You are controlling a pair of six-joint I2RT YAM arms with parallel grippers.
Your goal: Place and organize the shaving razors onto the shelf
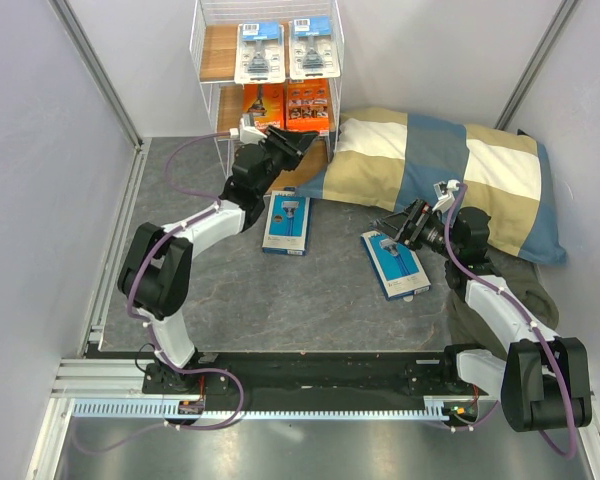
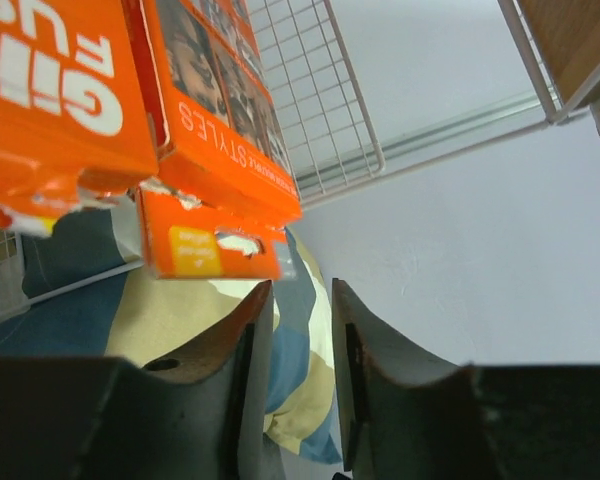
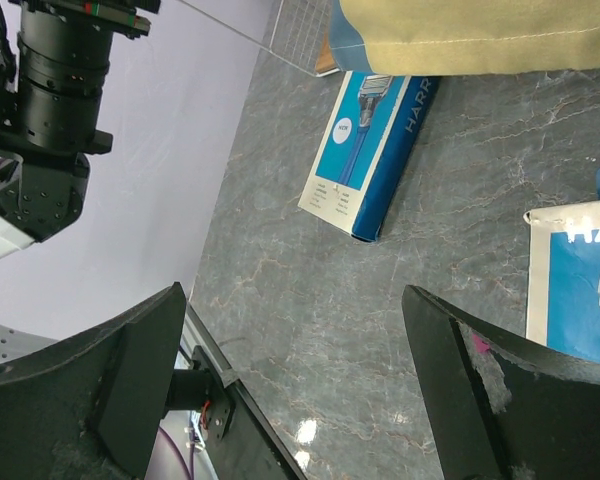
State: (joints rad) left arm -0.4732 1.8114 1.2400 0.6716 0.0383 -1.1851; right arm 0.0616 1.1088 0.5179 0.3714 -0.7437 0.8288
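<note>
The shelf (image 1: 220, 60) stands at the back. Two clear razor packs with blue tops (image 1: 260, 52) (image 1: 312, 48) stand on its top tier. Two orange razor packs (image 1: 263, 105) (image 1: 308, 105) stand on the tier below. My left gripper (image 1: 300, 145) (image 2: 302, 300) sits just below the right orange pack (image 2: 220, 110), jaws slightly open with nothing between them. Two blue razor boxes (image 1: 286, 223) (image 1: 395, 263) lie flat on the table. My right gripper (image 1: 395, 228) (image 3: 292, 295) hovers wide open beside the right box (image 3: 580, 290), facing the left box (image 3: 370, 150).
A blue-and-beige checked pillow (image 1: 450, 170) (image 3: 480, 30) lies to the right of the shelf, close to both grippers. A dark cloth (image 1: 505, 295) lies under the right arm. Grey walls close in both sides of the table (image 1: 230, 300).
</note>
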